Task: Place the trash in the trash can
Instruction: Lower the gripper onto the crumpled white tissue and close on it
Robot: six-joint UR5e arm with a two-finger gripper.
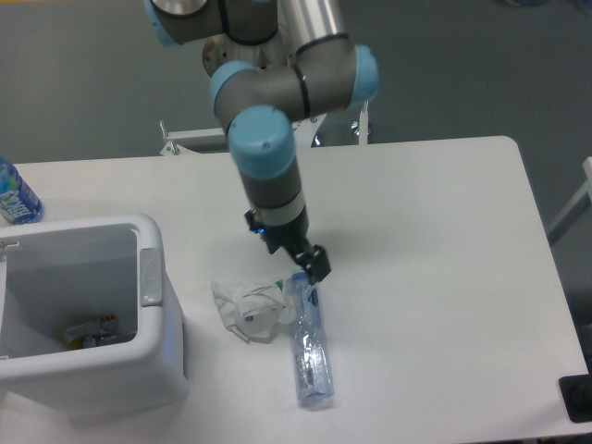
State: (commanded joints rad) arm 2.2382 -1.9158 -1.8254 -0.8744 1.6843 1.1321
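Observation:
A crumpled white paper wrapper (248, 309) with green marks lies on the table just right of the trash can. Against its right side lies a crushed clear plastic bottle (310, 342), its blue-capped end pointing toward the arm. The trash can (148, 277) is a white boxy bin at the front left, with some scraps at its bottom. My gripper (291, 250) hangs just above the bottle's capped end, turned diagonally. It is open with nothing between its fingers, and the lower fingertip (320, 268) is close to the cap.
A bottle with a bright blue label (15, 195) stands at the table's far left edge, behind the bin. The arm's pedestal (254, 102) rises behind the table's far edge. A dark object (578, 398) sits at the front right corner.

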